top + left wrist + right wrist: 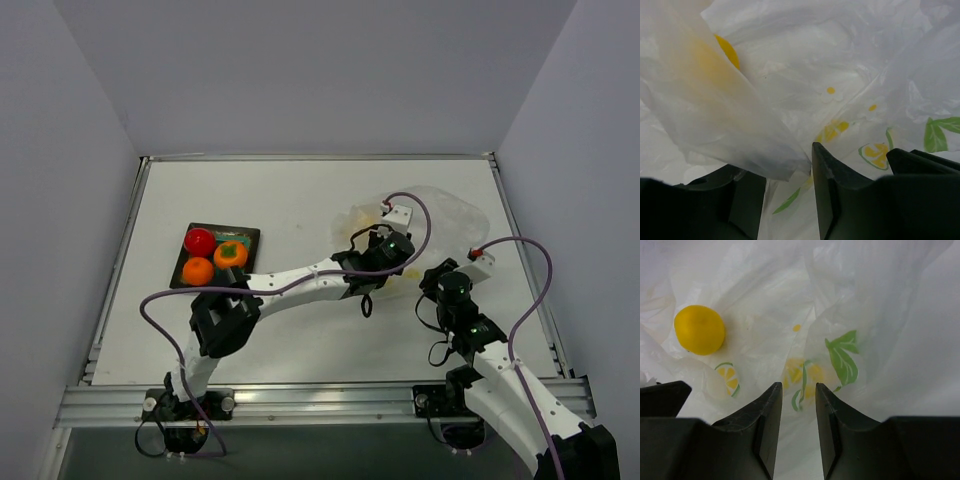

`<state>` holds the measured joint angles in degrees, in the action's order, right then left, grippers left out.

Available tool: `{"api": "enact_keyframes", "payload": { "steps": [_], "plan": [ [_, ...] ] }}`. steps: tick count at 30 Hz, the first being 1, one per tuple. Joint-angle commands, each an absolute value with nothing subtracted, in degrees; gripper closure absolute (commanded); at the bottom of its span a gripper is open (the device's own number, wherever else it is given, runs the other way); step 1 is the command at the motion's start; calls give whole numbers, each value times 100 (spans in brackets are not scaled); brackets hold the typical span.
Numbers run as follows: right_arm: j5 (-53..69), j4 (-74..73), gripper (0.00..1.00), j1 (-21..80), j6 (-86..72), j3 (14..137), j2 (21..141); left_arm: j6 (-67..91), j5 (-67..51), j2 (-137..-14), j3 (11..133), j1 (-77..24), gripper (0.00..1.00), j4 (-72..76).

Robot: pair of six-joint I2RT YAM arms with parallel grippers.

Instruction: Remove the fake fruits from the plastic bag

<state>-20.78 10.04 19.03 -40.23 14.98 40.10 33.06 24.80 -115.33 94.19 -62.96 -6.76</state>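
Three fake fruits, one red [199,241] and two orange [231,254], lie on the dark plate [250,232], well to the left of the plastic bag [450,215]. At least one yellow fruit [699,330] is inside the bag, resting on the printed film near its left side as the right wrist camera sees it. Both arms reach to the bag. The left gripper [785,170] is at its near left edge with its jaws apart, and a loose fold of film hangs down into the gap. The right gripper [795,387] is at the bag's near right edge. Its jaws are drawn nearly together with only a narrow slot between them, and I cannot tell whether any film is pinched there. From the left wrist camera the yellow fruit shows only as a patch behind that hanging fold, so the layer of plastic appears to lie between the fingers and the fruit. The main risk, as I judge it, is that the left jaws close on film instead of fruit. That would lift or drag the whole bag and send the glossy fruit rolling deeper among the wrinkles. If the right side has no real hold on the bag, it may slide across the table [300,190] with the left arm's pull. A grip through plastic could also let the smooth fruit squirt out.
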Motion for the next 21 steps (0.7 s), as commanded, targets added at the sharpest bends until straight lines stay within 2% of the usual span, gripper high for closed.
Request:
{"api": "enact_keyframes", "payload": {
  "steps": [1, 2, 6, 10, 14, 16, 17, 19, 20, 21],
  "plan": [
    [-2101, 1107, 71, 1846, -4025, 1477, 3938, 3374, 2330, -11505, 9975, -6214, 64, -993],
    [-2092, 1099, 71, 1837, -4017, 1477, 3938, 3331, 2303, -11479, 10010, -6249, 65, -958],
    [-2048, 1107, 70, 1828, -3990, 1503, 4008, 2831, 3408, -10778, 9458, -6793, 66, -502],
    [-2039, 1116, 70, 1819, -3973, 1512, 4043, 2848, 4260, -10074, 8703, -6777, 78, -290],
    [-2039, 1099, 70, 1811, -3981, 1485, 3973, 3110, 4350, -9372, 7929, -6575, 79, -378],
    [-2039, 1099, 70, 1811, -3981, 1485, 3981, 3155, 4351, -9142, 7439, -6461, 71, -386],
    [-2039, 1099, 70, 1811, -3973, 1485, 3981, 3234, 4411, -8923, 7331, -6408, 60, -491],
    [-2030, 1099, 70, 1811, -3973, 1485, 3990, 3366, 4474, -8676, 7033, -6250, 45, -815],
    [-2022, 1099, 69, 1802, -3973, 1494, 3999, 3410, 4387, -8388, 6953, -6058, 34, -878],
    [-2021, 1107, 69, 1810, -3973, 1494, 4008, 3410, 4316, -8246, 6891, -5960, 15, -931]
  ]
}}
